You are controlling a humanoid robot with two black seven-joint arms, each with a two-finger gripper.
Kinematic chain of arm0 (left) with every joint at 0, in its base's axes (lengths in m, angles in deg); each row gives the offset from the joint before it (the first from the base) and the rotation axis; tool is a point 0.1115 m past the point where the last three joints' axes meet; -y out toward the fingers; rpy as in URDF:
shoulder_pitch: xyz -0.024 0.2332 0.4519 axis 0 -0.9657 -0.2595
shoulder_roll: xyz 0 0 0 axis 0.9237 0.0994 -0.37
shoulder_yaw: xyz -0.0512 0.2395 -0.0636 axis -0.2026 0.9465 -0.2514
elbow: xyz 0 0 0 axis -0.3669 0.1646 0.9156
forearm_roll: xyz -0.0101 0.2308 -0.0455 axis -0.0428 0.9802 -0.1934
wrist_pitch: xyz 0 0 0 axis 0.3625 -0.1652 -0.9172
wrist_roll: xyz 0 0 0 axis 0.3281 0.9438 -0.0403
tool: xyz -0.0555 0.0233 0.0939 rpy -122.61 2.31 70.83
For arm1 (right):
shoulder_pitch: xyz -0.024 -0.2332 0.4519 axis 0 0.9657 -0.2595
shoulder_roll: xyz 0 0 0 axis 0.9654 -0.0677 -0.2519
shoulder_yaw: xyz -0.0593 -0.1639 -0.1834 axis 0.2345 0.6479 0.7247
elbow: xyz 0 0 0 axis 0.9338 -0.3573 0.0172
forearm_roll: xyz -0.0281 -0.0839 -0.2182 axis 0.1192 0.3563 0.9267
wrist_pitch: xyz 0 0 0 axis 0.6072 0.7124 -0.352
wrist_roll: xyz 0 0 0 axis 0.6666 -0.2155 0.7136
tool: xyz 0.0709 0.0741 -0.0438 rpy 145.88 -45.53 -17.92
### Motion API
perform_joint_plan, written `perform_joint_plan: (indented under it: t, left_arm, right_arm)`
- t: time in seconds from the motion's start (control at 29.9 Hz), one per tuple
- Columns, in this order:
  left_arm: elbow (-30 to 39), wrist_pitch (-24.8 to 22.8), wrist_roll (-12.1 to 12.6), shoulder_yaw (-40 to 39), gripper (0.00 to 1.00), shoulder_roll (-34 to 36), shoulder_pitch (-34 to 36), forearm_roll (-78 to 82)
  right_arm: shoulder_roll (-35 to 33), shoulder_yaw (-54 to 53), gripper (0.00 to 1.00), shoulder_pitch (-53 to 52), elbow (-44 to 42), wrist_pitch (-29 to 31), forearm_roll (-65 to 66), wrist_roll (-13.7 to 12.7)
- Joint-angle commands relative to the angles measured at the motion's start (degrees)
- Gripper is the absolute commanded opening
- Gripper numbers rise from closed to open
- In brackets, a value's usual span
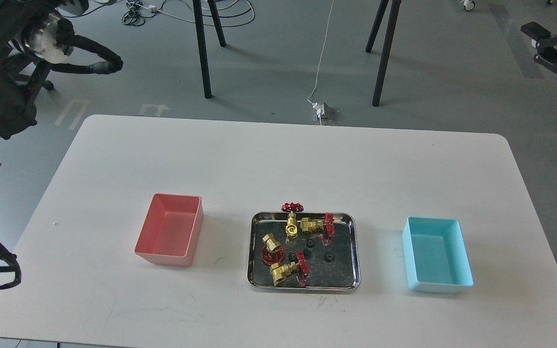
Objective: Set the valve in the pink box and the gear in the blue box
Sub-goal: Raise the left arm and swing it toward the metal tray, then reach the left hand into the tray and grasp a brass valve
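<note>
White table (278, 159) held everything, and both boxes looked empty. The pink box (169, 236) sat toward the table's left edge, the blue box (437, 261) toward its right edge, and the steel tray (354, 241) sat between them near the front edge. Four valves lay crowded in the tray; one valve (291, 220) leaned over the back rim and might tip out if bumped. One gear (328, 257) was tiny and dark, easy to miss or drop. The right gripper (549, 46) hung far off with fingers spread. I could not find the left gripper.
</note>
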Motion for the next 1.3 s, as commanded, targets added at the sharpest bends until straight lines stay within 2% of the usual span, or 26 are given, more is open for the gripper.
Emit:
perform_joint_plan:
  t: [0.0, 0.17, 0.33, 0.37, 0.4, 0.47, 0.53, 0.57, 0.67, 0.8, 0.97, 1.1, 1.17, 1.27]
  left_arm:
    - [0.31, 0.06, -1.08, -0.08, 1.00, -0.02, 0.67, -0.17]
    - [1.54, -0.99, -2.22, -1.04, 1.00, 0.33, 0.49, -0.86]
    - [-2.15, -7.05, -5.64, -5.88, 1.00, -0.63, -0.82, -5.96]
    - [-2.24, -7.84, -6.96, -5.88, 1.00, -0.98, -1.61, -6.23]
    - [-2.24, -8.46, -9.32, -5.88, 1.00, -1.77, -2.75, -6.23]
    - [-2.07, -10.21, -15.64, -5.36, 1.00, -2.47, -4.77, -5.70]
    - [-1.19, -12.84, -20.74, -2.65, 1.00, -2.04, -6.53, -4.74]
    - [-0.49, -13.47, -22.07, -0.28, 1.00, -1.43, -6.80, -3.34]
    - [3.71, -12.78, -23.49, 4.83, 0.99, 2.16, -7.15, 7.00]
    - [14.61, -4.70, -24.02, 5.98, 0.95, 7.71, -10.13, 28.08]
    - [29.11, 9.00, -23.58, 6.07, 0.91, 12.46, -19.79, 56.73]
    - [32.30, 23.40, -22.79, 8.35, 0.91, 12.38, -29.28, 84.39]
    - [31.95, 28.69, -20.96, 10.36, 0.91, 11.59, -32.54, 92.05]
    - [31.95, 29.68, -16.56, 13.53, 0.91, 9.05, -36.15, 92.05]
  right_arm:
    - [0.06, -0.07, 0.99, -0.21, 0.00, 0.11, -0.39, -0.20]
    - [-0.21, 0.02, 0.99, -0.30, 0.00, 0.29, -0.39, -0.20]
    - [-0.12, -0.07, 0.99, -0.56, 0.00, 0.38, -0.39, -0.20]
    - [-0.03, -0.07, 0.99, -0.56, 0.00, 0.12, -0.39, -0.03]
    - [0.06, -0.24, 0.99, -0.91, -0.09, -0.23, -0.39, 0.49]
    - [0.15, -1.64, 0.99, -1.17, -0.35, -1.20, -0.39, 0.94]
    - [0.15, -3.22, 0.99, -1.26, -0.62, -2.43, -0.30, 1.11]
    - [0.15, -3.67, 0.99, -1.26, -0.62, -2.43, -0.13, 1.11]
    - [-0.03, -4.11, 0.99, -1.52, -0.62, -2.17, 0.31, 0.68]
    - [-0.03, -3.67, 0.99, -1.97, -0.97, -2.08, 0.40, 0.41]
    - [-0.12, -3.41, 0.99, -2.14, -2.20, -2.08, 0.58, 0.41]
    - [-0.29, -3.49, 0.99, -2.32, -3.69, -2.00, 0.58, 0.41]
    - [-0.29, -3.49, 0.99, -2.32, -3.87, -1.99, 0.58, 0.32]
    - [-0.38, -3.49, 0.99, -2.32, -3.70, -1.99, 0.66, 0.32]
